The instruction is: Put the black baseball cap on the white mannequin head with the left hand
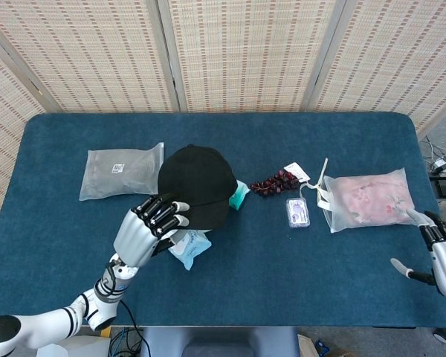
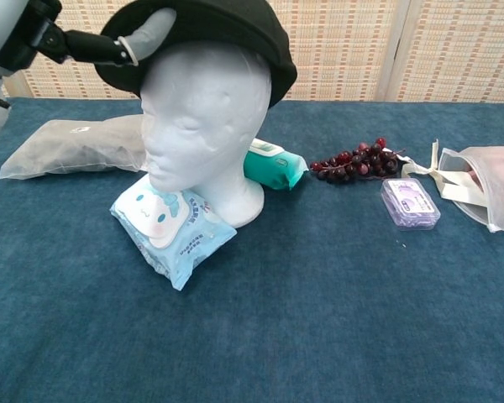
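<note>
Two hands of mine show, and only the left does any work. My left hand point(image 1: 145, 229) reaches up to the black baseball cap point(image 1: 198, 184), and my fingers point(image 2: 147, 34) grip its brim at the front, one of them curling over the edge in the chest view. That cap sits on top of the white mannequin head point(image 2: 203, 117), covering the crown and coming down behind it, with the face bare below. Its base stands on the blue worktop point(image 2: 319, 319), touching a light blue wipes packet point(image 2: 173, 227) in front and a teal packet point(image 2: 273, 165) just behind. A grey pouch point(image 1: 122, 171) lies beside it to the left. Dark grapes point(image 2: 353, 159), a small purple box point(image 2: 410, 202) and a clear bag with pink contents point(image 1: 368, 199) lie to the right. My right hand point(image 1: 440, 254) rests at the worktop's right edge, holding nothing, its fingers apart.
</note>
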You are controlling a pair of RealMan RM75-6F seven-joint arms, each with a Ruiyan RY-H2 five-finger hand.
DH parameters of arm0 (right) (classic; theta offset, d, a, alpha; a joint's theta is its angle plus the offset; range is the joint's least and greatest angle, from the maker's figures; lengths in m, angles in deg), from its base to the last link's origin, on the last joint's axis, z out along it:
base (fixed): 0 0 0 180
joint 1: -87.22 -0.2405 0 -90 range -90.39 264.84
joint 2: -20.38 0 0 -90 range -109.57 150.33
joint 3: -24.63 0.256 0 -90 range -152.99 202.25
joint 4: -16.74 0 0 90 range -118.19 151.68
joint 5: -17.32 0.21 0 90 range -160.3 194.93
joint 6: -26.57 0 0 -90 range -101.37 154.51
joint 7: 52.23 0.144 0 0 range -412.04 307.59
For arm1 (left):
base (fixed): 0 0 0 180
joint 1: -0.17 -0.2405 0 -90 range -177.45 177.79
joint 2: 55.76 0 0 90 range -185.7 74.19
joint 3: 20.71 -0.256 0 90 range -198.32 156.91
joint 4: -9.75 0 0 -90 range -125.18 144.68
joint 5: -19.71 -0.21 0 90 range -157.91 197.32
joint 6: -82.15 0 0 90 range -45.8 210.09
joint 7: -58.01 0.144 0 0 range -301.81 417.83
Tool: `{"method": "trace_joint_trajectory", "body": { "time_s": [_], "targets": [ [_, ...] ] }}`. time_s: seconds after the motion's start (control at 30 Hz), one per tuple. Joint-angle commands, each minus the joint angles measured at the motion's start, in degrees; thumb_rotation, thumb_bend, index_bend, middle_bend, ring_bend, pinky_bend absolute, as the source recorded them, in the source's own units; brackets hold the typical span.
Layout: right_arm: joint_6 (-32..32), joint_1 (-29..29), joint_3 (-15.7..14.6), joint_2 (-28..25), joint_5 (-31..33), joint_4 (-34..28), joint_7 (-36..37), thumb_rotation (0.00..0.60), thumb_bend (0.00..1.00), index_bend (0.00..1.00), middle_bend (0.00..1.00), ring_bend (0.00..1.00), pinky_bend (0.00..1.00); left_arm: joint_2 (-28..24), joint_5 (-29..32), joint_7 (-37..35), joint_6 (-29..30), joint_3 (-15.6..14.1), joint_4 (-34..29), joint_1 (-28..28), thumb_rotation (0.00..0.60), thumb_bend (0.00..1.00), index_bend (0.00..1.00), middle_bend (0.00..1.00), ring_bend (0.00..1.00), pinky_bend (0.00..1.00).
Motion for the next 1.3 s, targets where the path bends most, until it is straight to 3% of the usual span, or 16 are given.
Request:
{"method": "trace_joint_trajectory", "body": {
  "time_s": [0.03,1.3],
  "targets": [
    [0.09,-0.03,0.02,0.02,0.08,-0.04,-0.14,0.600,0.00,0.10,0.22,0.13,0.42,1.57,-0.74,-1.14,2.20,-0.57,2.56,-0.86,0.600,0.38,0.81,0.45,0.31,0.44],
    [-0.16,0.08,0.04,-0.08,0.01,-0.05,0.34,0.600,0.00,0.10,0.22,0.13,0.42,7.57,-1.42,-5.16,5.19,-3.87,11.91,-3.57,0.600,0.38,0.80,0.45,0.31,0.44]
  ]
}}
